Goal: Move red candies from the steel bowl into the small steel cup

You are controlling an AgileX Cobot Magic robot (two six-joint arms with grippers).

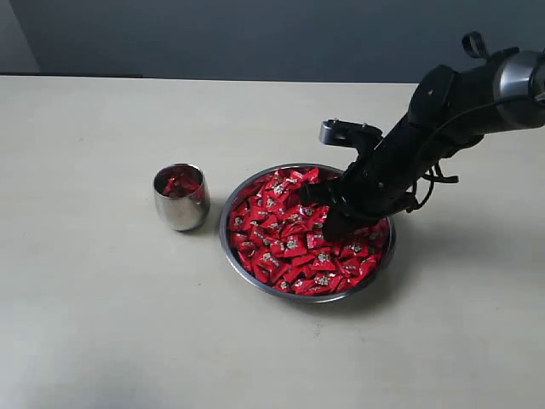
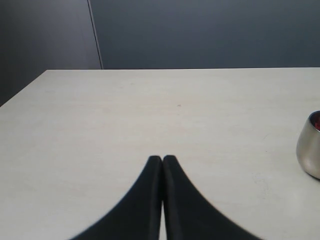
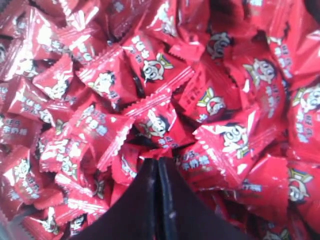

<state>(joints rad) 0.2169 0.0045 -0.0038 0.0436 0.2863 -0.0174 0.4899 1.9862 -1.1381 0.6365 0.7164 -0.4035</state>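
Pale bare table (image 1: 102, 341) stood before a dark grey wall (image 1: 255, 34). On it the steel bowl (image 1: 223, 228), heaped with the red candies (image 1: 281, 251), sat just beside the small steel cup (image 1: 180, 200), which already held a few candies. The right gripper (image 1: 330, 228) was down in the heap, so I judged the step to be the picking of one more candy. Its jaws were pressed together; whether a wrapper was caught between them I could not tell. The next move, I thought, called for a slow lift, then a carry across to the cup's narrow mouth. Only the exterior view showed bowl and cup together. The right wrist view showed the closed tips among the wrappers. The left wrist view alone showed the left gripper (image 2: 162, 160), clenched on nothing above bare table.
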